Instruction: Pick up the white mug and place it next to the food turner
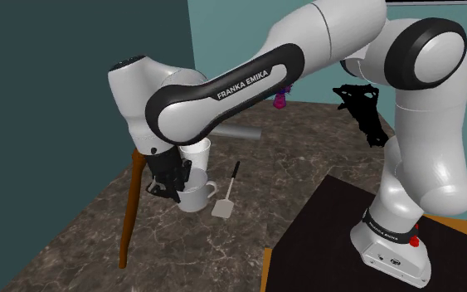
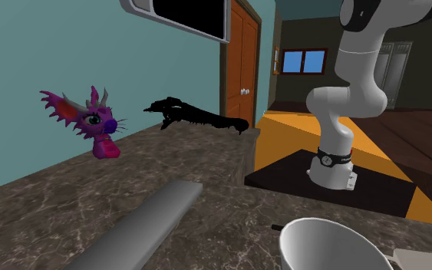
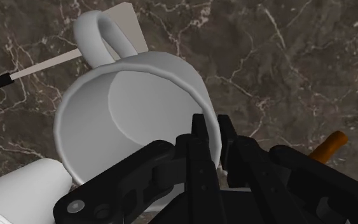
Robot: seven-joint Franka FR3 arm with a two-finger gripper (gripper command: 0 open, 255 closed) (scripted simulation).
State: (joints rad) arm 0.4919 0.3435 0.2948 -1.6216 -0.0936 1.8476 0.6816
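Gripper (image 3: 212, 127) closed narrow on the rim of the white mug (image 3: 133, 108), one finger inside, one outside, mug on the counter (image 1: 82, 232), food turner (image 1: 228, 189) just beside at its 3 o'clock in the shoulder view.

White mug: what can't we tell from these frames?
- Shoulder view: the gripper covers part of the white mug, hiding the grip.
- Wrist view: the mug's own body hides its base; resting or lifted, unclear.
- Second exterior view: a white rim is cut off by the bottom edge; mug or another cup, unclear.
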